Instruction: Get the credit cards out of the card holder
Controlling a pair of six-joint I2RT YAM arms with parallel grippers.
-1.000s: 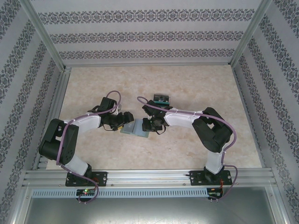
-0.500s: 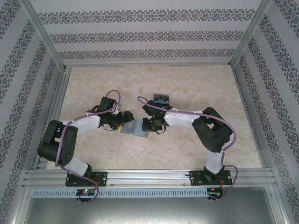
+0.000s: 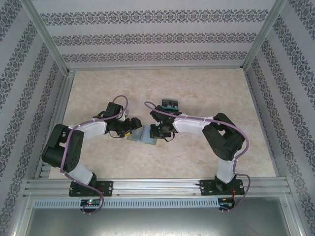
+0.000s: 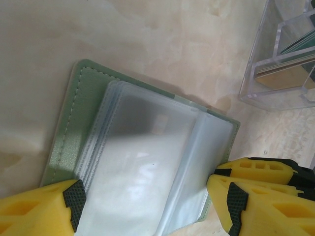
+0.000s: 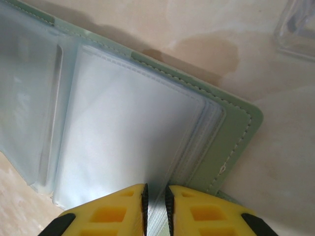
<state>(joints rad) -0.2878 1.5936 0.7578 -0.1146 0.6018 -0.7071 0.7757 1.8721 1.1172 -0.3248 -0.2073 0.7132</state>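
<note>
**Desk:** Where is the card holder lying?

**Operator:** I'm seeing the card holder (image 3: 142,135) lying open and flat on the table (image 3: 206,88), between my two arms, with its pale sleeves facing up.

**Desk:** What is the left gripper doing?

**Operator:** I'm holding the left gripper (image 4: 155,204) spread wide over the holder's near edge, one yellow finger at each side. I can't tell whether the pads are touching it.

**Desk:** And the right one?

**Operator:** The right gripper (image 5: 155,201) is sitting nearly pressed together, pinching the edge of one clear sleeve (image 5: 138,142) of the card holder.

**Desk:** And the credit cards?

**Operator:** The credit cards (image 4: 290,59) are standing in a clear box (image 4: 261,73) just beyond the holder, teal and tan edges showing.
</note>
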